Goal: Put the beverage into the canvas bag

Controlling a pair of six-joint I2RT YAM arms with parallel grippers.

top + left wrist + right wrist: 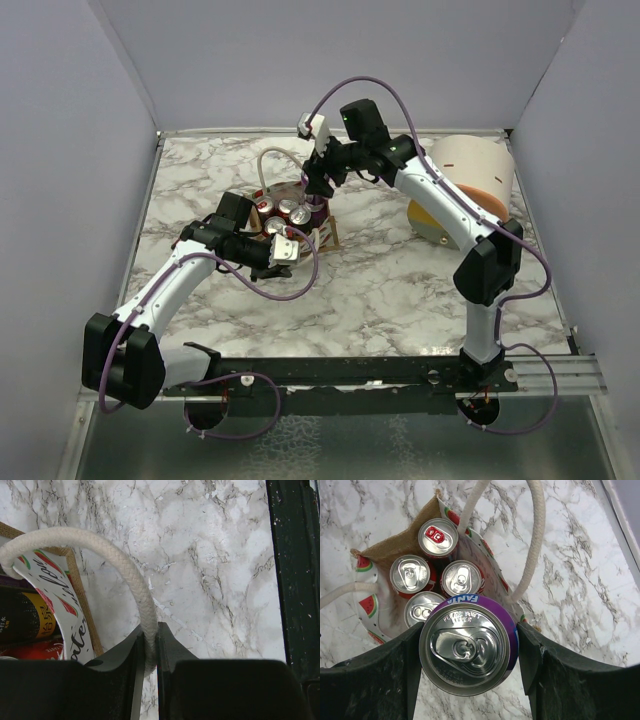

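The purple Fanta can [468, 650] has a shiny bare-metal lid. Below it the tan boxy tote [402, 542] is coarse woven cloth, its white handle [127, 570] rough braided rope.

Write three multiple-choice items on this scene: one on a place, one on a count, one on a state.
1. Where is the purple Fanta can?
A) lying beside the bag
B) in the right tool, over the small tan canvas bag
C) inside the bag

2. How many silver-topped cans stand inside the bag?
A) two
B) six
C) four

3. The left tool is:
A) shut on the white rope handle
B) open
C) shut on a can

Answers: 1 B, fingers flank it above the bag; 2 C, four lids show; 3 A, jaws pinch the rope.
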